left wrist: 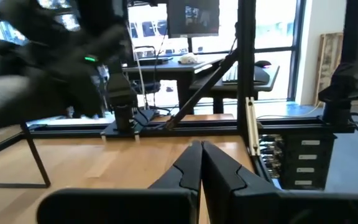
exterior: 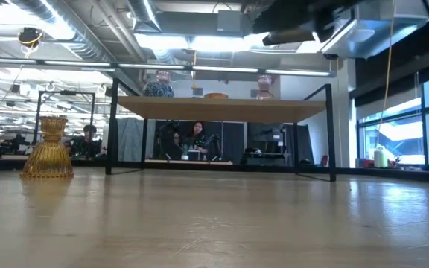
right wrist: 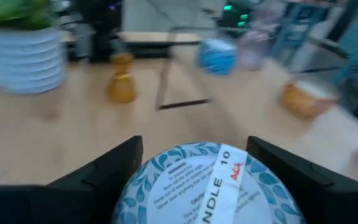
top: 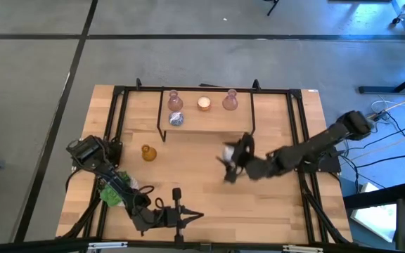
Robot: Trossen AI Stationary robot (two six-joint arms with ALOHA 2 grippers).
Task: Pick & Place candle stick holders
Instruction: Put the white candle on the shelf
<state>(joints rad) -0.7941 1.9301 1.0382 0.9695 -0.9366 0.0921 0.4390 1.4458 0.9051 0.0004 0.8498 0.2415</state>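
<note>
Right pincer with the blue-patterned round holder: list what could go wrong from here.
1. The right pincer grips the round holder only by its curved sides, so the holder could slip or rotate.
2. The shelf already carries two pink holders, a cream one and a blue one; setting this one down there may knock a neighbour.
3. The shelf's black frame stands near the arm's path and could be clipped.

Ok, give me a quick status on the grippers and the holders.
Right gripper shut on round blue holder, above mid-table. Left gripper shut, idle near front edge. Four holders on shelf, amber holder on table. Nothing in the way.
</note>
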